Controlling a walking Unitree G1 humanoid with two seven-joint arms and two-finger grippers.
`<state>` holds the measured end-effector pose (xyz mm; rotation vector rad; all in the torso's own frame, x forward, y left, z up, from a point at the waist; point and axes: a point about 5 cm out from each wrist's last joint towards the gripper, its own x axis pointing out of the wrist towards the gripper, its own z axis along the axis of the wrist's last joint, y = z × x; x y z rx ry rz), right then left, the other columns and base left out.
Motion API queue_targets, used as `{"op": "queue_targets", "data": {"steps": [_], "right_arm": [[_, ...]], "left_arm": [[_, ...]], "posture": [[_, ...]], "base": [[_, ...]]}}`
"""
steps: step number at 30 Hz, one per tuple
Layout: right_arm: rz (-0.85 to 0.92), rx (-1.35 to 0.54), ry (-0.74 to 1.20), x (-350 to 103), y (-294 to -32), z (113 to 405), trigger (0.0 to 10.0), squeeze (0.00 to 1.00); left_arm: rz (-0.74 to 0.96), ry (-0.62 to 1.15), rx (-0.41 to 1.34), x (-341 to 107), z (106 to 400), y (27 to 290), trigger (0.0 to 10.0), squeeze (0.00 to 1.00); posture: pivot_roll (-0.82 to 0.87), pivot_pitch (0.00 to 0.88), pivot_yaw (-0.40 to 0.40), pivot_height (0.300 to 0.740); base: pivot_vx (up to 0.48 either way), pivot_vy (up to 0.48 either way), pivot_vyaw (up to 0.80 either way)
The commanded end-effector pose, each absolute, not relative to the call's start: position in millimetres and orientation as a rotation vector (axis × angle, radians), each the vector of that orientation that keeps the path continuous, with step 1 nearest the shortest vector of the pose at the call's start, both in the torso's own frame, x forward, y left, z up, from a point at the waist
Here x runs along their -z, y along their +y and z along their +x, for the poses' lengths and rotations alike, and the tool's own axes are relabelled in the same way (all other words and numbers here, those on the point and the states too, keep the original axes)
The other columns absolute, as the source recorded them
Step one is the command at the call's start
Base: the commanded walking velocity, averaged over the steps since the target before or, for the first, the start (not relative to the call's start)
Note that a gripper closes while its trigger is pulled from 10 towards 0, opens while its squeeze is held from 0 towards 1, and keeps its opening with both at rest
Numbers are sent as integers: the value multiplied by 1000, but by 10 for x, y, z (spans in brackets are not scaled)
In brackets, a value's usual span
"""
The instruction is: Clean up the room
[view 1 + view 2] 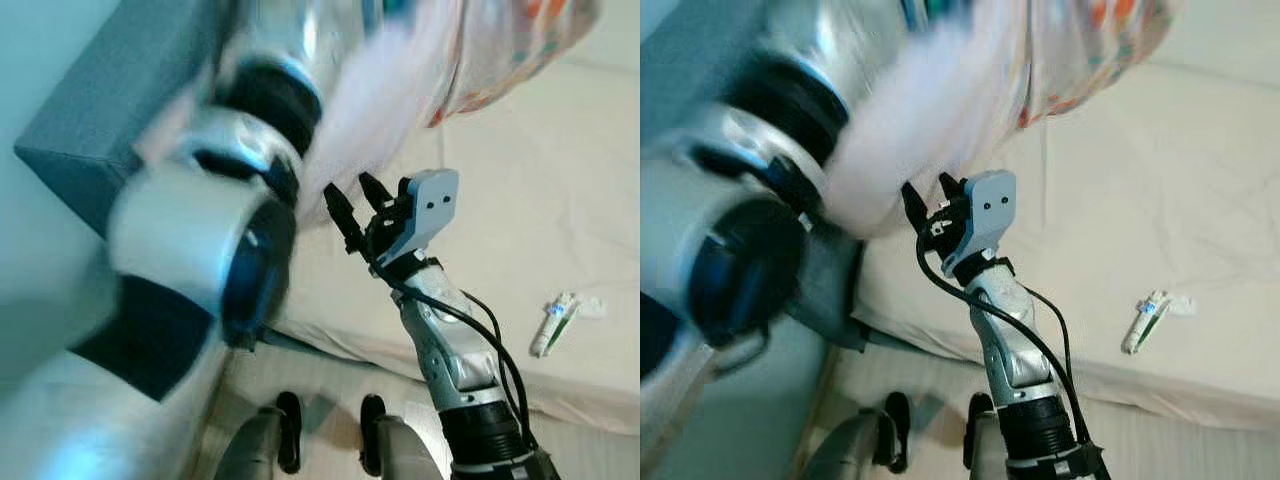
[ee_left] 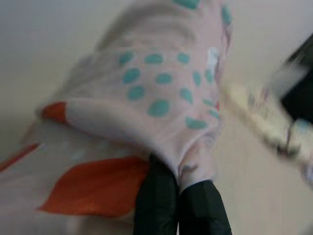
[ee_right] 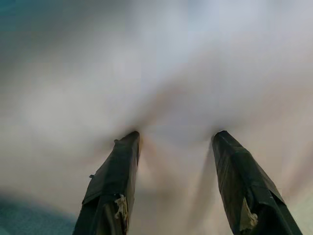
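A: How do the two arms sit?

B: The left arm (image 1: pixel 200 250) fills the left half of the left eye view, blurred and very close to the camera, reaching up toward the top of the frame. The right arm (image 1: pixel 455 360) rises from the bottom right, bent slightly, its wrist cable looping alongside, and the right gripper (image 1: pixel 352 203) points up and left at the middle of the frame.

A: And the fingers?

B: The right gripper's two black fingers (image 3: pixel 115 181) stand spread apart with pale cloth just beyond them. In the left wrist view the left gripper (image 2: pixel 178 188) has its black fingertips (image 2: pixel 156 196) pressed together, pinching a fold of the thin pale pink garment with teal dots and orange patches (image 2: pixel 161 93).

A: Where is that garment in the head views?

B: It hangs from the top centre of the frame, draping down over the cream-coloured bed sheet (image 1: pixel 540 180) to just above the right gripper.

A: Anything one view adds?

B: The head views show a small white tube with a green and blue end (image 1: pixel 553 324) lying on the sheet at the lower right, and a grey-blue padded headboard (image 1: pixel 120 120) at the upper left. The left wrist view gives the grip itself, which the head views blur out.
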<state>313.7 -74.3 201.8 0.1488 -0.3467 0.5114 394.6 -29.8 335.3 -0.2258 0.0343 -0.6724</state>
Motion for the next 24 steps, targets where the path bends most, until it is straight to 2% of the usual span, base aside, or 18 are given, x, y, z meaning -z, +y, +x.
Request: {"op": "queue_targets", "data": {"steps": [1, 3, 4, 6, 7, 10, 12, 15, 16, 17, 18, 23, 24], "right_arm": [[150, -502, -304, -1900, -743, 3113, 10000, 0], [149, -494, -296, -1873, -745, 3101, 10000, 0], [149, -494, -296, -1873, -745, 3101, 10000, 0], [149, -486, -288, -1846, -747, 3087, 10000, 0], [149, -486, -288, -1846, -747, 3087, 10000, 0], [148, -483, -285, -1832, -740, 3077, 10000, 0], [148, -482, -285, -1830, -738, 3075, 10000, 0], [150, -479, -286, -1830, -730, 3073, 10000, 0], [154, -478, -286, -1827, -722, 3076, 10000, 0], [155, -478, -286, -1825, -719, 3077, 10000, 0], [155, -480, -286, -1824, -712, 3079, 10000, 0], [157, -483, -289, -1829, -698, 3081, 10000, 0], [159, -483, -291, -1833, -694, 3084, 10000, 0]], "left_arm": [[-287, 98, 690, -3244, 3881, -456, 0, 0], [-384, 220, 610, -2973, 3882, -475, 0, 0], [-384, 220, 610, -2973, 3882, -475, 0, 0], [-384, 241, 452, -2827, 3947, -347, 0, 0], [-384, 241, 452, -2827, 3947, -347, 0, 0], [-267, 144, 276, -2837, 4052, -106, 0, 0], [-245, 111, 229, -2869, 4079, -33, 0, 0], [-257, 51, 167, -2973, 4115, 73, 0, 0], [-274, -67, 90, -3206, 4146, 216, 0, 0], [-278, -94, 70, -3262, 4150, 249, 0, 0], [-234, -140, 4, -3333, 4161, 343, 0, 0], [-98, -193, -97, -3389, 4182, 499, 0, 0], [38, -185, -181, -3309, 4208, 632, 353, 0]], "posture": [[-99, 212, 110, 740], [-103, 213, 112, 740], [-103, 213, 112, 740], [-112, 214, 118, 740], [-112, 214, 118, 740], [-113, 216, 126, 740], [-113, 216, 126, 740], [-106, 219, 128, 740], [-98, 221, 128, 740], [-98, 221, 128, 740], [-97, 219, 128, 740], [-91, 216, 131, 740], [-86, 215, 131, 740]], "base": [[0, 0, 0], [0, 0, 0], [0, 0, 0], [0, 0, 0], [0, 0, 0], [0, 0, 0], [0, 0, 0], [0, 0, 0], [0, 0, 0], [0, 0, 0], [0, 0, 0], [0, 0, 0], [0, 0, 0]]}}
